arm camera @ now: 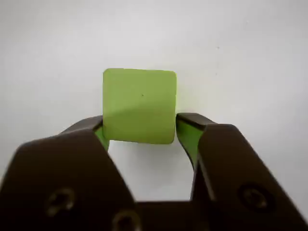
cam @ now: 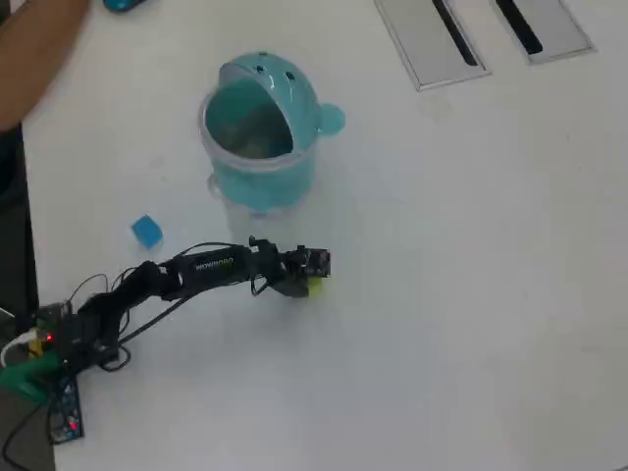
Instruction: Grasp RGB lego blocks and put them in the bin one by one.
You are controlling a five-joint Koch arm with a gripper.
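**Green block sits between the jaws, grip not yet sure**

From where I stand, the gripper [arm camera: 139, 132] straddles the green block [arm camera: 139, 106] on the white table [cam: 471, 294]. In the wrist view the jaws stand apart about as wide as the block; the left tip looks to be touching its lower edge, while the right tip is just beside it, and I cannot tell whether it presses. So the block looks bracketed, perhaps lightly pinched, only at its near end.

That is my worry: with so shallow a hold, a lift could let the block pivot or slip out, and it would tumble away across the smooth tabletop. A one-sided squeeze might also shove it sideways.

The block is a matte, lime-green square with rounded corners, plain on top. The fingers are dark, hard plastic with green inner faces and screw heads showing. In the overhead view the teal bin [cam: 257, 137], a glossy round tub with a domed hinged lid tipped open, stands close to the gripper. A blue block [cam: 146, 232] lies near the arm's left.
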